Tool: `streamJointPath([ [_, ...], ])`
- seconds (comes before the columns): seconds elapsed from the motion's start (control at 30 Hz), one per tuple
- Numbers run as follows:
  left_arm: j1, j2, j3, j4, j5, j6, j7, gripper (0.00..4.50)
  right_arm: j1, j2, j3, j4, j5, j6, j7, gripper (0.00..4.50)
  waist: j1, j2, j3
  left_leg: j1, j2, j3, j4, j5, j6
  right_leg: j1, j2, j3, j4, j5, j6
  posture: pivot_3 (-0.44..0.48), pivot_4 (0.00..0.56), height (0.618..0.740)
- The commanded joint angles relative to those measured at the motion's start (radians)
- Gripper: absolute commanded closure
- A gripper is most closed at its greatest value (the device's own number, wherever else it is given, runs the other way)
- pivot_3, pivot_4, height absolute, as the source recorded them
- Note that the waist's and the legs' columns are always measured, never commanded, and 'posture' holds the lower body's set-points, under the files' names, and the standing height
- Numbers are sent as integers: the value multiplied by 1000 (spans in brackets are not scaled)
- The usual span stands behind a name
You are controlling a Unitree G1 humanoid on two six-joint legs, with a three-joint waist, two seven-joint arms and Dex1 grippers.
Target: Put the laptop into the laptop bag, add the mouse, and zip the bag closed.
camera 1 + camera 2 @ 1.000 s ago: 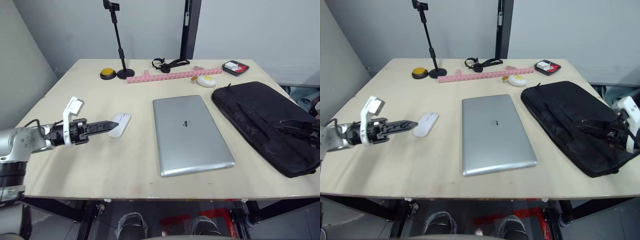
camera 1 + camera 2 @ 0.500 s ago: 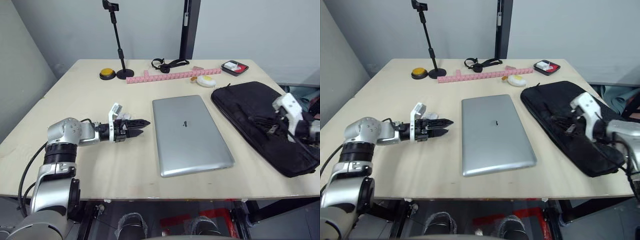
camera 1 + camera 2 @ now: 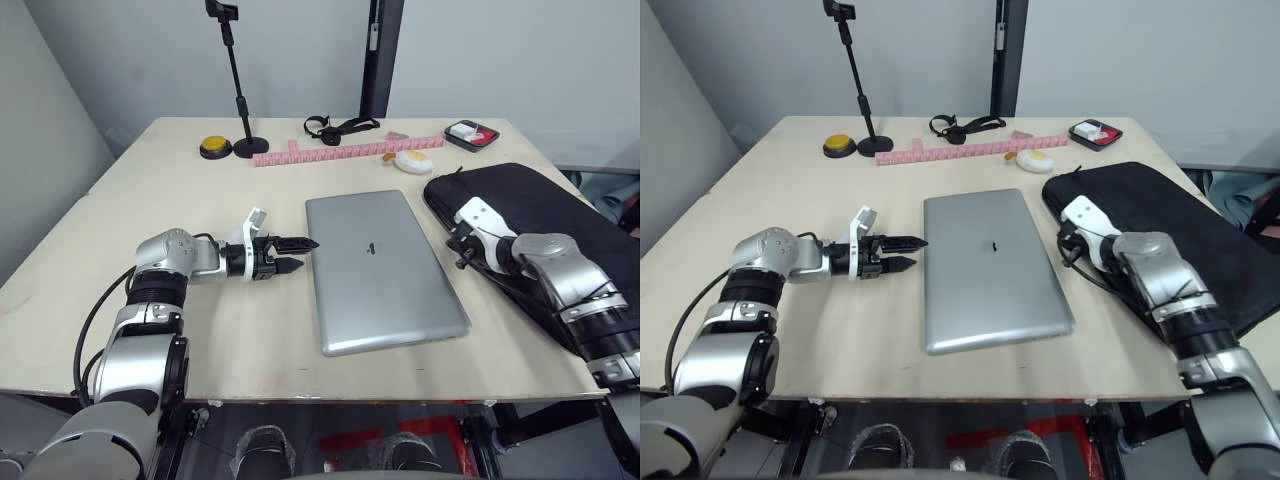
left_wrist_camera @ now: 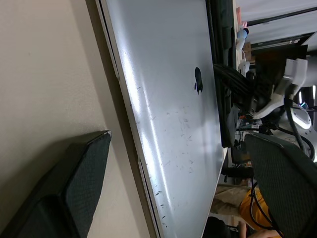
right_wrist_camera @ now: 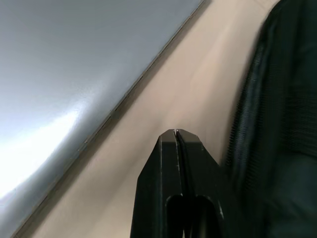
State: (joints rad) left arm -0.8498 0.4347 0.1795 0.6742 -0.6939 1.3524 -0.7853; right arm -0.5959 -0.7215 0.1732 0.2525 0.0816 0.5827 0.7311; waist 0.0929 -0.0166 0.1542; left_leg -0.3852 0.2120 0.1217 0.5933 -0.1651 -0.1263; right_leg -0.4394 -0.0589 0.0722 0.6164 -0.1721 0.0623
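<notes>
Left eye view: laptop (image 3: 384,268) flat on tabletop (image 3: 200,200), long axis running away from robot; left tool (image 3: 292,254) parted, empty, just beside laptop's left edge.

Right eye view: bag (image 3: 1200,240) right of laptop.

Right wrist view: right tool (image 5: 177,133) closed, empty, between laptop and bag.

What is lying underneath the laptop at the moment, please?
The laptop lies flat, lid closed, directly on the wooden table. Bare tabletop shows all round its edges; whatever is beneath it is covered.
</notes>
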Motion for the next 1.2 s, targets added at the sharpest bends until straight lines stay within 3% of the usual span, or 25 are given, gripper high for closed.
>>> streamJointPath([
  [0.03, -26, -21, -30, 41, 39, -32, -11, 0, -55, 33, 53, 29, -64, -41, 6, 4467, 1, 0, 0, 0, 0, 0, 0, 0, 0, 1, 0, 0, 0, 0, 0, 0, 150, 739],
  [0.23, -39, -59, -67, 73, 78, -54, -38, 0, -66, 86, 73, 15, -69, -38, 57, 4467, 0, 0, 0, 2, 0, 0, 0, 0, 0, 5, -1, -1, -1, 0, 0, 0, 150, 739],
  [0.57, -42, -85, -85, 42, 94, -56, -94, 0, -28, 139, 43, -164, 13, 52, 157, 4467, -6, 0, 0, 2, 1, 0, -2, 0, -1, 5, 0, -2, -1, 0, 0, 0, 150, 739],
  [0.77, -36, -90, -100, -51, 60, -56, -180, 0, -29, 119, 28, -129, -27, 46, 145, 4467, -3, 1, 0, 1, 1, -1, -2, 0, -1, 3, -1, -3, -3, 0, 0, 0, 150, 739],
  [0.87, -51, -88, -81, -48, 62, -45, -170, 827, -33, 108, 16, -110, -31, 39, 143, 4500, -1, 1, 0, -1, 1, -1, -4, 0, -1, 1, -1, -4, -5, 0, 0, 0, 150, 739],
  [1.1, -56, -47, -81, -51, 65, -24, -194, 3387, -33, 99, 18, -93, -40, 17, 146, 4500, -1, 1, 1, -1, 1, -1, -9, 0, -2, 1, -1, -5, -9, 0, 0, 0, 150, 739],
  [1.17, -72, -37, -62, -60, 50, 7, -186, 3965, -35, 96, 16, -96, -38, 11, 150, 4500, -1, 0, 1, -1, 1, -1, -9, 1, -2, 1, -1, -5, -10, 0, -1, 0, 150, 739],
  [1.2, -78, -31, -54, -66, 43, 24, -184, 4049, -37, 94, 11, -102, -34, 12, 153, 4500, 0, 0, 1, -1, 1, -1, -10, 1, -2, 1, -1, -6, -10, 0, -1, 0, 150, 739],
])
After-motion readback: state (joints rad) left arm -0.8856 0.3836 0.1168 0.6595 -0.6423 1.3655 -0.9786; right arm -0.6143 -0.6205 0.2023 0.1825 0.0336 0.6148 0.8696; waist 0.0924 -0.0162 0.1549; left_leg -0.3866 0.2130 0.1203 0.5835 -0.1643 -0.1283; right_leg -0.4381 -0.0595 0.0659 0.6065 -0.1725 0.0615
